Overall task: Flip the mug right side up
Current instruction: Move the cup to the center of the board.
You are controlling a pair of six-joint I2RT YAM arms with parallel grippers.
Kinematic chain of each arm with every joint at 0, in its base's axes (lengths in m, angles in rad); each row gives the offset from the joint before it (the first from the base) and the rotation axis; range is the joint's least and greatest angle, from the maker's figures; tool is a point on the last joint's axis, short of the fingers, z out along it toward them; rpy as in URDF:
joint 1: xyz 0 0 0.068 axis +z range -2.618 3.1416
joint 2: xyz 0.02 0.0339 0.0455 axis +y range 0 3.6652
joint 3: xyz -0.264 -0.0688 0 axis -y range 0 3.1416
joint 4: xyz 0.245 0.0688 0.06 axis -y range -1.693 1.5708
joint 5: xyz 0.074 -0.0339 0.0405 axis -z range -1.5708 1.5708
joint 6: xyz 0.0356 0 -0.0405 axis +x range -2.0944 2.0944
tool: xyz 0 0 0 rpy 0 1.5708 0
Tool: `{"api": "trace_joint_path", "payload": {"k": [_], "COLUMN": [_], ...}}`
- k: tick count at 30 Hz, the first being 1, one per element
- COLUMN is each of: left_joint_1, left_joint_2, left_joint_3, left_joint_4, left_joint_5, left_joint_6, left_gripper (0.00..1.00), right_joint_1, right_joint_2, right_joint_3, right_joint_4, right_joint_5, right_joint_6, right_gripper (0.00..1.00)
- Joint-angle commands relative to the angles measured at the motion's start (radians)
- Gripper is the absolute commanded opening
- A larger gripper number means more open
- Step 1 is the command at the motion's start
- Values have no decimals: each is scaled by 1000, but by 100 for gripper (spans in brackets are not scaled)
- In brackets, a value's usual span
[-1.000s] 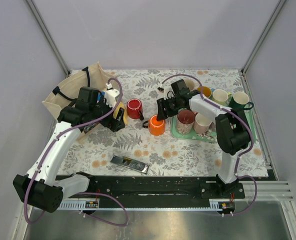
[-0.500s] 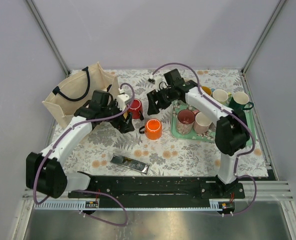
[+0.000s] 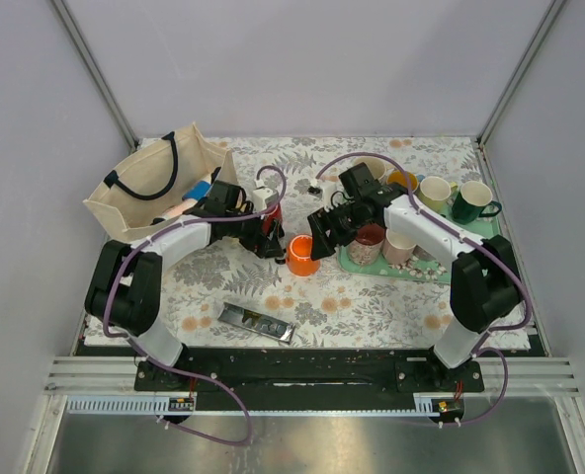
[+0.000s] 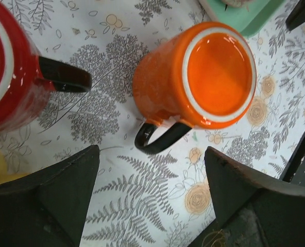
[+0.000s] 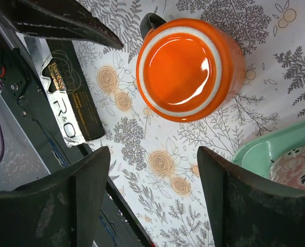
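Floral cloth across the whole table, grey walls around. Nearest the arm bases, left of centre, foil packet lying flat.

Further in, mid-table, orange mug: upside down, standing on its rim, glossy base and pale foot ring facing up, black handle turned toward the left arm's side. Near the left edge of the tray, off it and apart from it.

Left gripper close to the mug on its left, fingers spread wide, nothing between them, no contact with the mug. Right gripper close on the other side, likewise parted and empty, clear of the mug.

Red mug just beside the orange one on the left, black handle pointing toward it, not touching. Largely hidden under the left gripper from above.

On the right, green tray holding several mugs: maroon mug and pink mug at its near side, cream mug and dark green mug further back, yellow mug partly hidden behind the right arm.

Far left, canvas bag with black handles, mouth open upward, something blue inside.
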Motion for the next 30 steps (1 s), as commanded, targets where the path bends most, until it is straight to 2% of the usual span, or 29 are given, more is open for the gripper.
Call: {"api": "trace_joint_path", "payload": {"k": [1, 7, 13, 20, 21, 25, 28, 30], "left_joint_1": [-29, -58, -58, -24, -14, 35, 36, 20], "left_joint_2": [42, 10, -97, -212, -232, -327, -399, -393], "left_joint_3": [-14, -57, -106, -141, -141, -144, -207, -221], "left_joint_4": [163, 159, 51, 10, 7, 23, 138, 174], "left_joint_5": [78, 110, 170, 141, 116, -172, -211, -227], "left_joint_6": [-118, -193, -176, -162, -165, -317, -345, -357], "left_gripper": [85, 82, 82, 82, 82, 81, 82, 82], "right_joint_1": [0, 2, 2, 8, 8, 13, 29, 37], "right_joint_2": [9, 43, 111, 197, 206, 256, 298, 306], "right_joint_3": [9, 9, 24, 93, 110, 224, 313, 357], "right_joint_4": [-1, -2, 21, 41, 59, 96, 87, 67], "right_joint_5": [12, -6, -15, -9, 6, 29, 83, 115], "right_joint_6": [-24, -27, -8, 13, 21, 10, -45, -79], "right_gripper": [77, 77, 77, 74, 72, 69, 66, 66]}}
